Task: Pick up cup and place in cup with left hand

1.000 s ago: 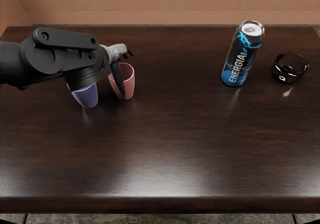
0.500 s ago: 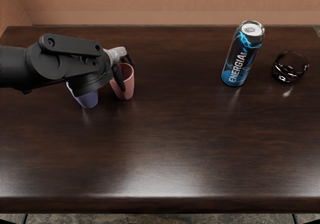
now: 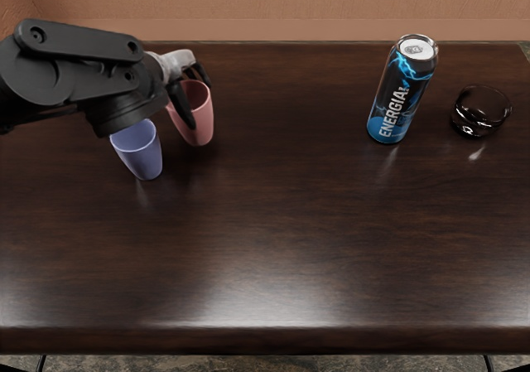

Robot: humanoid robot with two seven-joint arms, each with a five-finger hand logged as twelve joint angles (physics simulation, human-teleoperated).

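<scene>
**Pink Cup in Your Grip, Blue Cup Waiting Open Beside It**

Your left robot hand is partly closed around the pink cup: one dark finger slants down across the near part of the cup, another bends behind its rim. That spread looks chosen to pinch the wall from two sides while leaving the base free to go into another cup. You cannot tell from this view whether the base is clear of the surface.

The blue cup stands just beside it, on the picture's left and a little nearer the front edge. Its mouth faces up, so it seems the natural receiver, though part of its rim is under the wrist. The arm reaches in over that side, which puts the fingers on the pink cup but crowds your view of the target.

The step in hand looks like the lift, with the nesting itself not done. Next you would want enough height to clear the blue rim, then a move across and a straight lowering. Come in low or tilted and you could knock the blue cup over.

The can and glass bowl stand well apart on the right, out of that short path.
</scene>
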